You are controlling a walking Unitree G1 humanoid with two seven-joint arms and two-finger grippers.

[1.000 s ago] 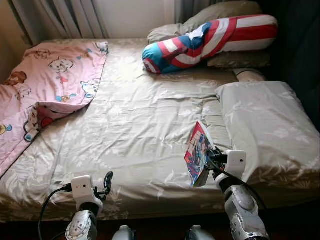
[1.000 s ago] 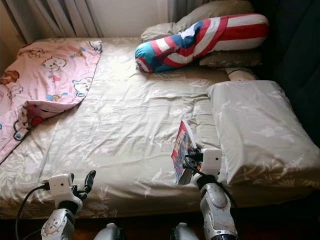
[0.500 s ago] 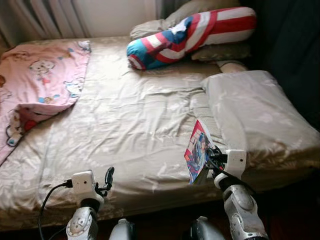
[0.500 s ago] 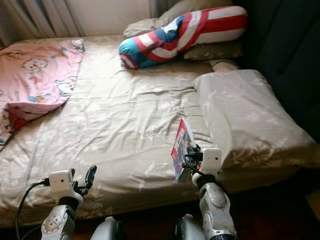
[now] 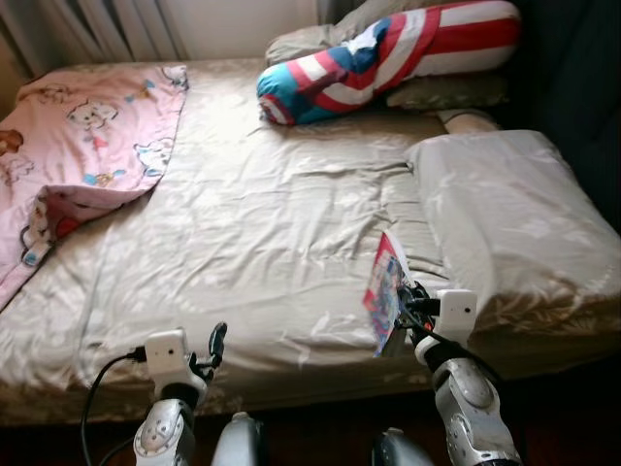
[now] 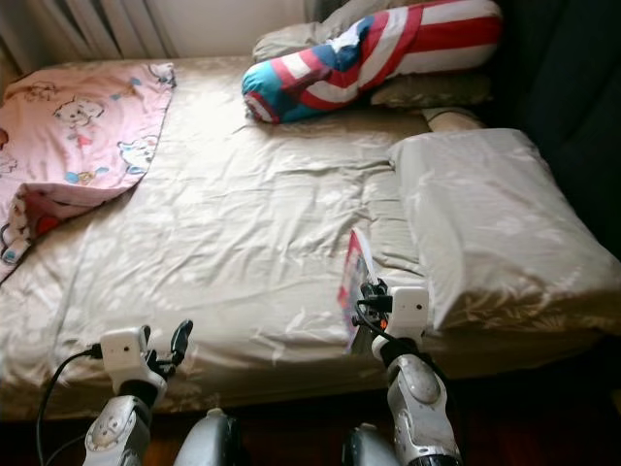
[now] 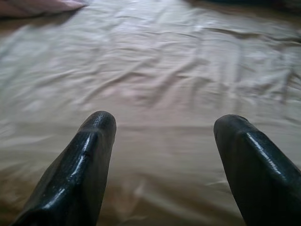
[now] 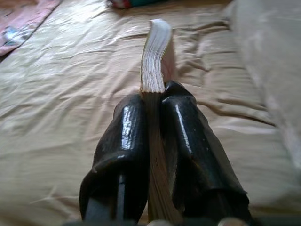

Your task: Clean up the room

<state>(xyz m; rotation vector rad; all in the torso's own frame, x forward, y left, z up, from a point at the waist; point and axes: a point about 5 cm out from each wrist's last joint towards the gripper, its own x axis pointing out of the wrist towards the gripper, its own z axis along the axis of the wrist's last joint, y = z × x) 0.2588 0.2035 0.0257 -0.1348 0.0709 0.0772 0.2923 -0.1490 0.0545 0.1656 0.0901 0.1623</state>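
Above the bed's [image 5: 252,233] near edge, the right gripper [image 8: 153,101] clamps an upright book [image 5: 386,291], while the left gripper [image 7: 162,127] hovers, fingers spread.

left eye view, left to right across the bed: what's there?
Pink blanket → left claw → striped bolster → book in the right claw → folded beige duvet.

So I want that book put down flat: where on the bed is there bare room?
The right claw is shut on the book. The widest bare sheet lies between the pink blanket and the folded quilt, ahead of the open left claw. The head end is crowded by the striped bolster and pillows.
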